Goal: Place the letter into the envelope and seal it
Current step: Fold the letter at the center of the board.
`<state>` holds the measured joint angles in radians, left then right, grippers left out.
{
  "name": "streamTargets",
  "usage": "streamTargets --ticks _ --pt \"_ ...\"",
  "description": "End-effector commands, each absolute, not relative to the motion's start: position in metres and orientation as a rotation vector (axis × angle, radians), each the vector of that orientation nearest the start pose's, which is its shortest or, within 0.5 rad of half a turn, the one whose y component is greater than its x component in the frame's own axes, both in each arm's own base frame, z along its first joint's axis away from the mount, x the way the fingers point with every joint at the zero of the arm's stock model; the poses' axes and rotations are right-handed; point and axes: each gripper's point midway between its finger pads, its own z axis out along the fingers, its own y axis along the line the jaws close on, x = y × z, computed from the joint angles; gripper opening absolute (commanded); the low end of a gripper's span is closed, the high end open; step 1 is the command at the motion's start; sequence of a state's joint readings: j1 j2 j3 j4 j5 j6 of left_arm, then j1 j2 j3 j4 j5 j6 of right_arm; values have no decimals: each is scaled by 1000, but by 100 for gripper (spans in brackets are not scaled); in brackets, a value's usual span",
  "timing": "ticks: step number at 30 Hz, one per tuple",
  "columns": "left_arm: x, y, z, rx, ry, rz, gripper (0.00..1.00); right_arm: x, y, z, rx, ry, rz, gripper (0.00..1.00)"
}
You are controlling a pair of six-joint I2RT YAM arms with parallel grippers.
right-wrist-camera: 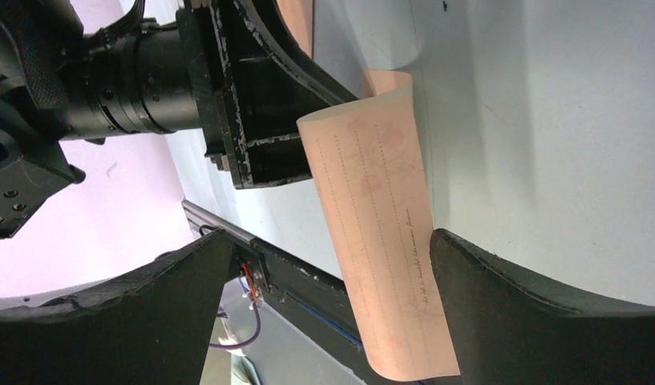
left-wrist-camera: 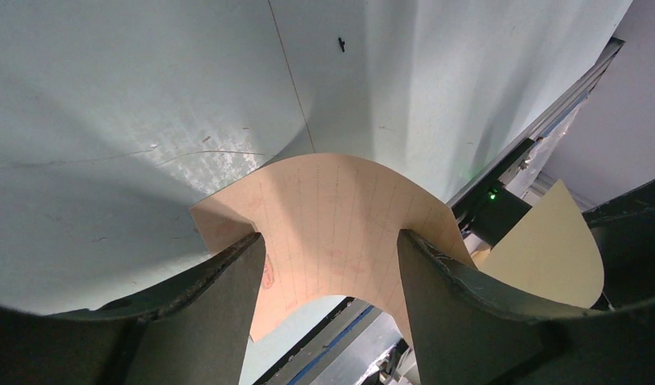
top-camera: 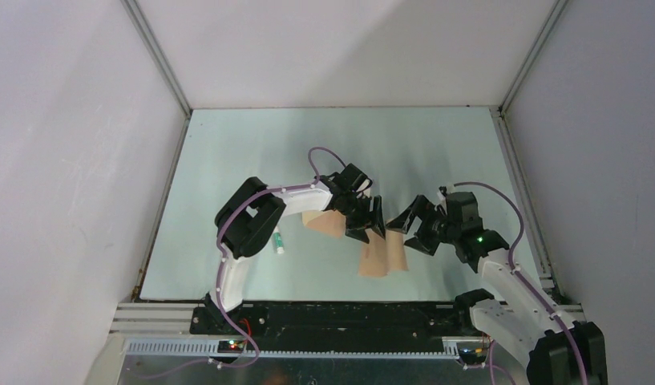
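Where the left arm bends across the table in the top view, a small white-and-green tube lies on the surface beside the arm's elbow. Just right of it, the envelope rests on the table, partly covered by the left wrist; its tan panels are visible, but the position of the flap cannot be determined. The left gripper sits immediately right of the envelope and is part open over the letter. In the left wrist view, the letter is bowed into an arch between the two fingers, with its side edges reaching out past them. In the top view, the sheet extends from the gripper toward the near edge of the table. The right gripper faces the left one from the right, with its jaws spread wide and gripping nothing. In the right wrist view, the lined, handwritten letter hangs between those spread fingers, closer to the right-hand one; contact there cannot be confirmed.
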<state>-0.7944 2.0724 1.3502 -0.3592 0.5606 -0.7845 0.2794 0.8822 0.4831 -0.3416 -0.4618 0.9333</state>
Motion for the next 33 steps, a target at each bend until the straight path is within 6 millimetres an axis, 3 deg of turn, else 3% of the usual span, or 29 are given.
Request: streamTargets --ticks 1,26,33 --pt "221 -373 -5 229 3064 -909 71 207 185 143 473 2369 1193 97" --pt "220 -374 -9 227 3082 -904 71 214 213 158 396 2312 1305 97" --pt "222 -375 -10 225 3083 -901 71 212 228 172 295 2266 1394 97"
